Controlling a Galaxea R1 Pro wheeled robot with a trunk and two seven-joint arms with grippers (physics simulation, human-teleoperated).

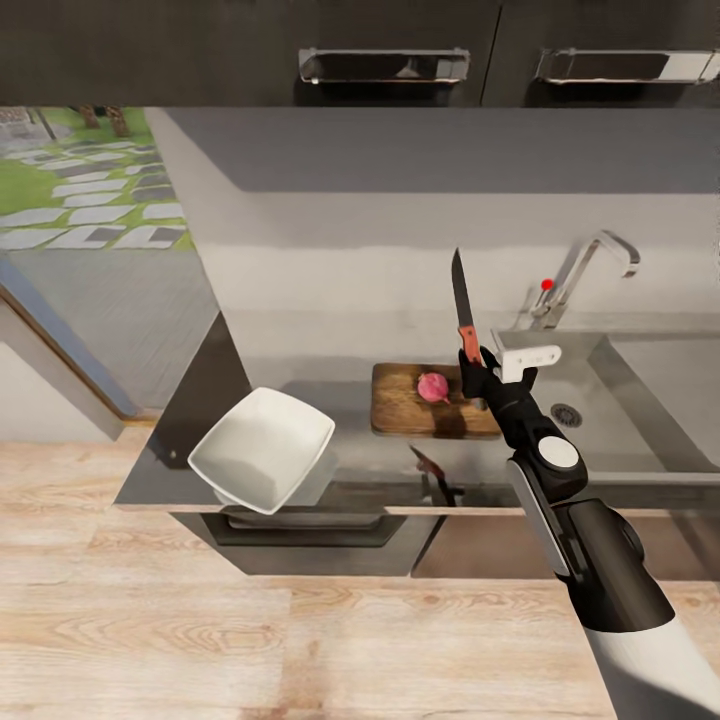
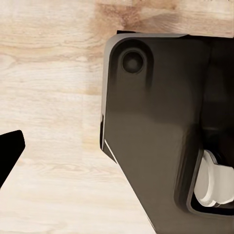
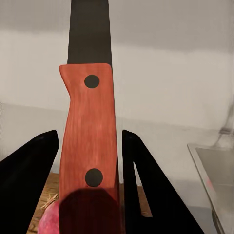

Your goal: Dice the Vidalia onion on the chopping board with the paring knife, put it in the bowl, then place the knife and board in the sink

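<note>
**Knife raised over the onion**

The right hand (image 1: 470, 362) is clamped on the paring knife (image 1: 462, 300), blade pointing up. The onion (image 1: 433, 387) sits on the chopping board (image 1: 400, 405), between the bowl (image 1: 262, 449) and the sink (image 1: 640, 400) on the tabletop (image 1: 330, 300). The left hand's opening cannot be told.

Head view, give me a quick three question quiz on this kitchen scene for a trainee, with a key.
1. True or false: the right gripper holds the paring knife blade up.
2. Where is the onion? A in the sink; B on the chopping board; C in the bowl.
3. Fill in: the bowl overhangs the countertop's front ____.

Key: 1 true; 2 B; 3 edge.
</note>
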